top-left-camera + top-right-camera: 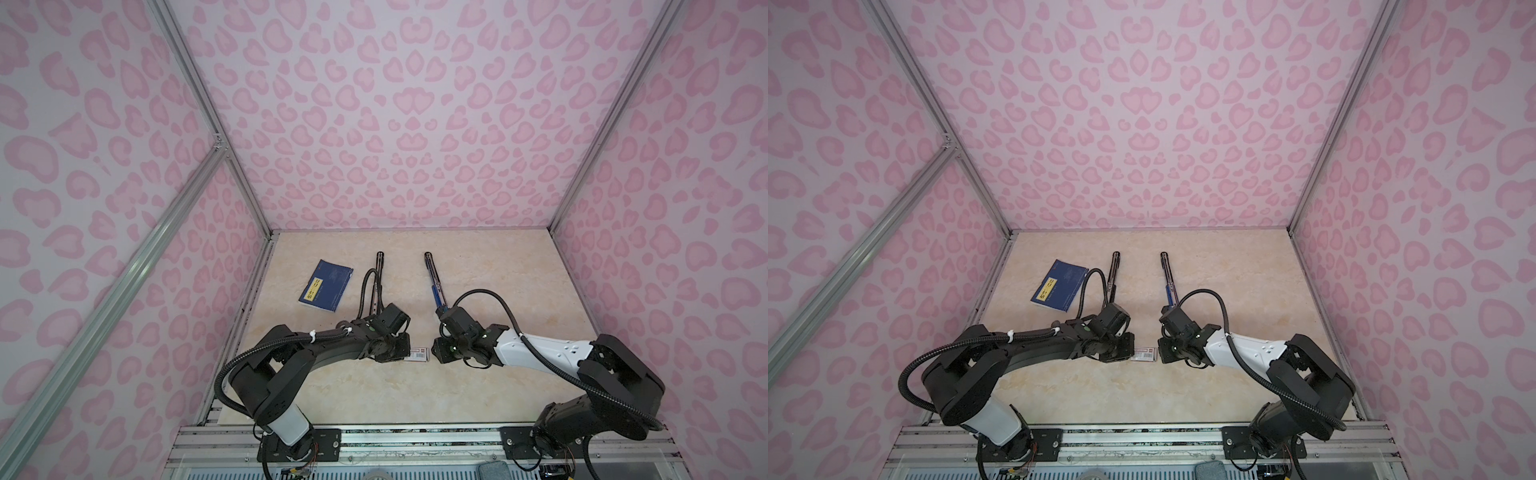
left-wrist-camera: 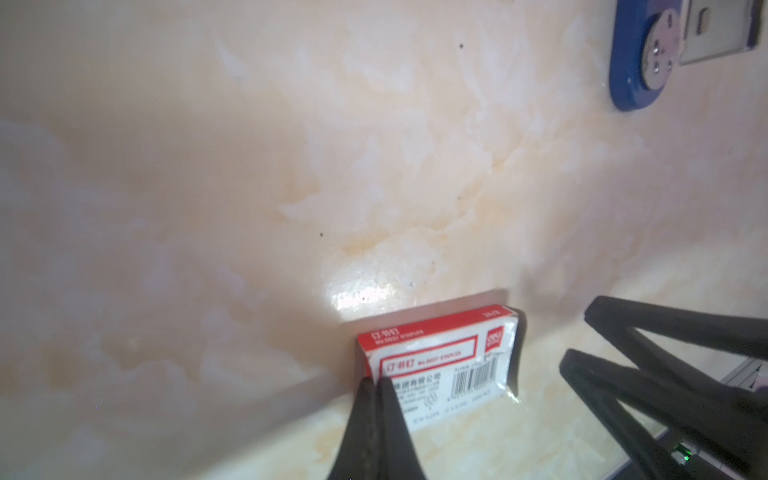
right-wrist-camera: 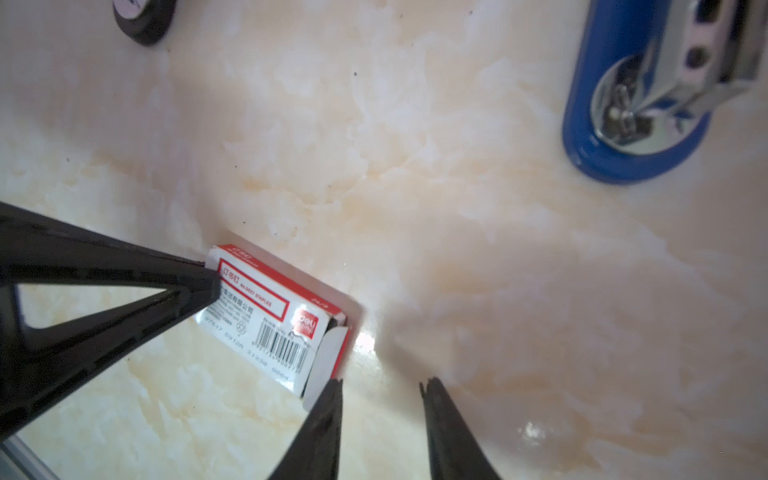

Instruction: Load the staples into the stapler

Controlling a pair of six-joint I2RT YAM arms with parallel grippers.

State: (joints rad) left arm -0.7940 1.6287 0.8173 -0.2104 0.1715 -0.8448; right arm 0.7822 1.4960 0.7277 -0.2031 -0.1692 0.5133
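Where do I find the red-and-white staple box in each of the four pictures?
In a top view: staple box, lower centre of the picture.
In a top view: same spot.
Left wrist: box at the tip of the left gripper.
Right wrist: box, its open flap beside the right gripper.
Shared landmark: blue stapler.

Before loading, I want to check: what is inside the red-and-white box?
On the box, the end flap stands open, showing only a narrow dark gap. The cardboard covers the inside, so no staples can be seen.
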